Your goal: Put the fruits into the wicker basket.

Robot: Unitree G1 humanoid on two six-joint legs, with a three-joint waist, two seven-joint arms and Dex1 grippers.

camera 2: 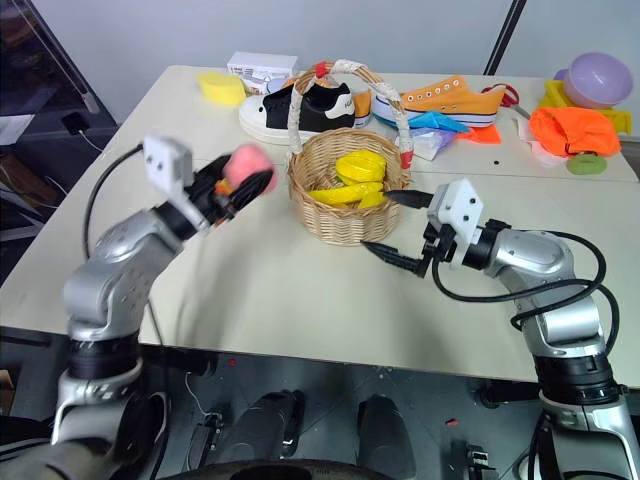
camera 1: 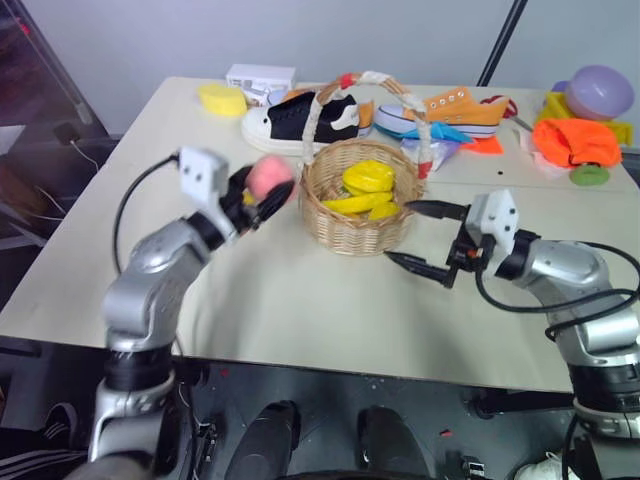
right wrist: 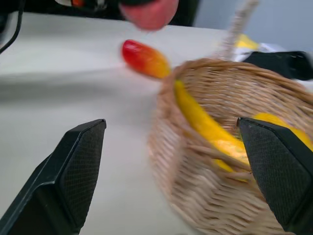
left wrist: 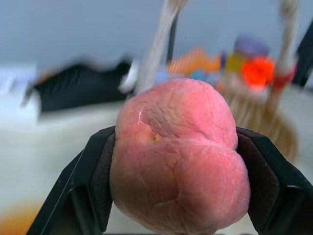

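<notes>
Head stereo overlooks the table [camera 1: 300, 300]; wrist cameras look closely toward the wicker basket [right wrist: 230, 147].

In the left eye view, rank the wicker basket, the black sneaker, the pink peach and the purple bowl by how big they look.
1. wicker basket
2. black sneaker
3. purple bowl and peach look alike; the peach sits nearer the camera, so their order is unsure.

Pink peach [left wrist: 178, 161], red and yellow mango [right wrist: 145, 58], tan wicker basket [camera 1: 345, 225] with yellow fruit [camera 1: 368, 177], purple bowl [camera 1: 598, 92]
</notes>
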